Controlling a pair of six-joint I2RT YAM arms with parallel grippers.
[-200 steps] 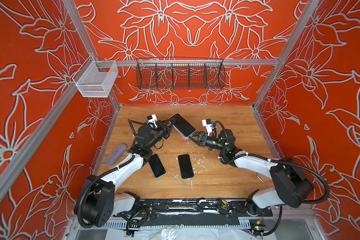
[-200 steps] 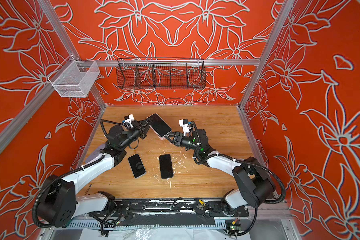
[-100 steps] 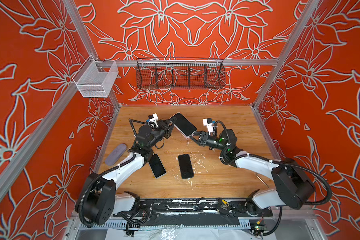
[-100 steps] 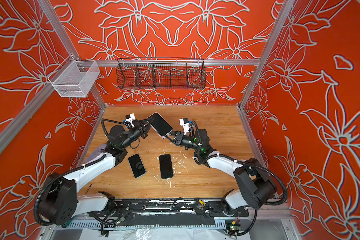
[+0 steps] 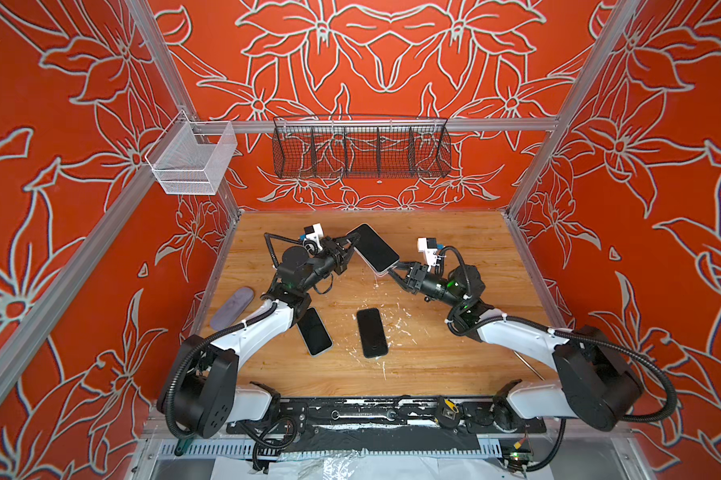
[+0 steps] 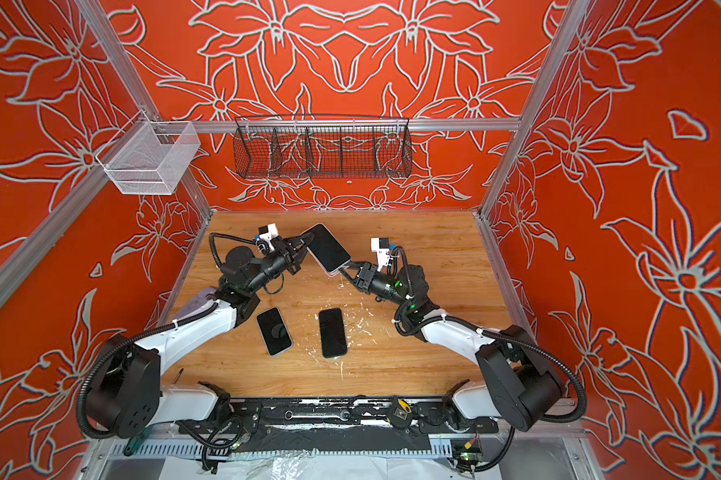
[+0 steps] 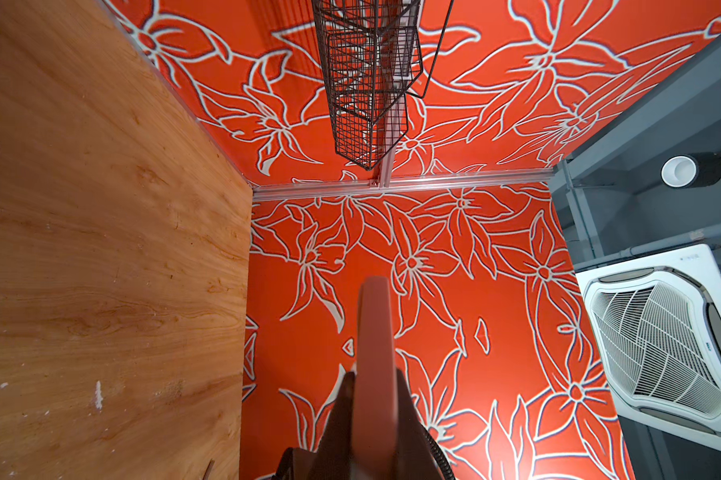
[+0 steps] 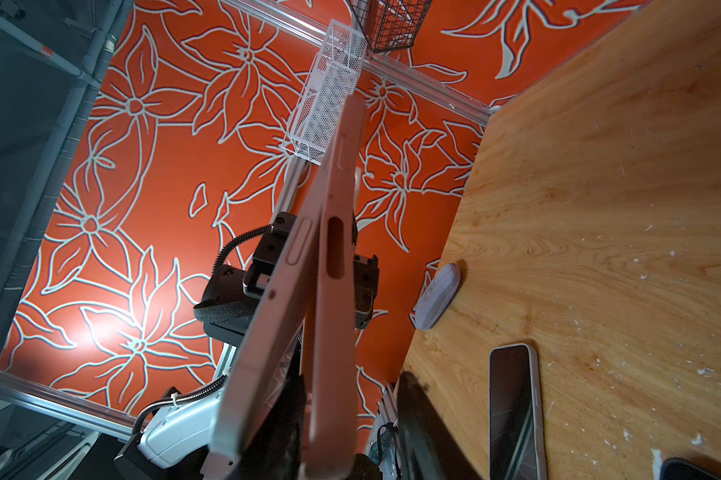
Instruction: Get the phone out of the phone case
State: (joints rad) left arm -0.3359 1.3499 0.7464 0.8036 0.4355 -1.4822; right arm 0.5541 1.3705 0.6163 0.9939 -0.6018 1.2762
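The phone (image 5: pixel 373 249) (image 6: pixel 327 249) hangs tilted above the back of the table, screen up, in its pink phone case. My left gripper (image 5: pixel 352 245) (image 6: pixel 307 243) is shut on the case's edge (image 7: pixel 373 332), seen end-on in the left wrist view. My right gripper (image 5: pixel 392 270) (image 6: pixel 344 269) is at the opposite corner. In the right wrist view the phone's silver edge (image 8: pixel 267 324) has split away from the pink case (image 8: pixel 336 332). One finger (image 8: pixel 292 415) sits between them. The other finger (image 8: pixel 417 415) stands clear of the case, so these jaws are apart.
Two bare dark phones (image 5: pixel 315 331) (image 5: pixel 372 332) lie on the wooden table near the front. A lavender case (image 5: pixel 232 307) lies against the left wall. A black wire basket (image 5: pixel 361 147) and a white mesh basket (image 5: pixel 192 160) hang on the walls. White flecks litter the table.
My right gripper's jaws have narrowed at the phone's corner. The held phone has shifted only slightly. The left grip is unchanged.
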